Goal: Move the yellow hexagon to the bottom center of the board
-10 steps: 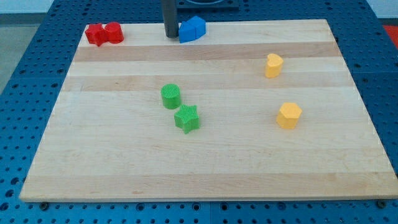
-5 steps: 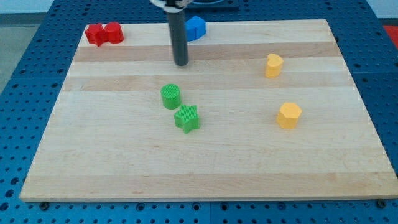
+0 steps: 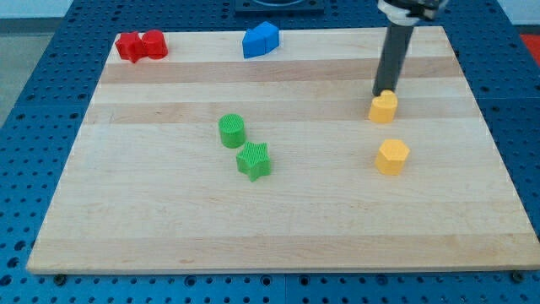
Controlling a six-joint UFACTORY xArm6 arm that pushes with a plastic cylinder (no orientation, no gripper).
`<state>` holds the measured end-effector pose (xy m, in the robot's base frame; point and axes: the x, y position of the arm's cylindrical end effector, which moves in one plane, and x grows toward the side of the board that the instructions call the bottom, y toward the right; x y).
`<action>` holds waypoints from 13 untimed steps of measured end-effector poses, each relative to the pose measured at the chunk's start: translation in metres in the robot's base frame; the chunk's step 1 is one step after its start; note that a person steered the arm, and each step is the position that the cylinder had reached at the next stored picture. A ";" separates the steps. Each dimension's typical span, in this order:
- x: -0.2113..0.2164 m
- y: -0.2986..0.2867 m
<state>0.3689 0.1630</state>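
Touching the far side of the upper yellow block [image 3: 383, 107], my tip [image 3: 385, 93] stands just above the yellow hexagon [image 3: 391, 157], with that other yellow piece lying between the two. The tip is a plain rod end with nothing to open or close; it grips nothing and can only press sideways on whatever it meets. The upper yellow block's shape is a heart, while the lower one shows flat facets and reads as the hexagon.

The yellow hexagon sits on the board [image 3: 270, 228], apart from its yellow neighbour, and the bottom centre lies below the hexagon and well to its left in the view. The green star [image 3: 253, 160] and green cylinder [image 3: 232, 131] are well to the hexagon's left, roughly level with it, and look clear of a diagonal path downward. The two blue blocks [image 3: 260, 40] and the two red blocks [image 3: 141, 45] are far above and to the left of the hexagon.

I judge the hexagon to be a small, light, rigid piece that slides readily on smooth wood and will not deform or break. With no way to take hold, contact should be on its upper-right face, aimed through its middle toward the lower left. An off-centre push on a facet would likely spin it or let it slip off the tip. Pushing through the upper yellow block risks shoving both pieces together.
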 end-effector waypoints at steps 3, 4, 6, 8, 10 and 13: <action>0.029 0.012; 0.072 0.007; 0.151 -0.031; 0.189 -0.083; 0.212 -0.122; 0.226 -0.077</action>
<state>0.5948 0.0857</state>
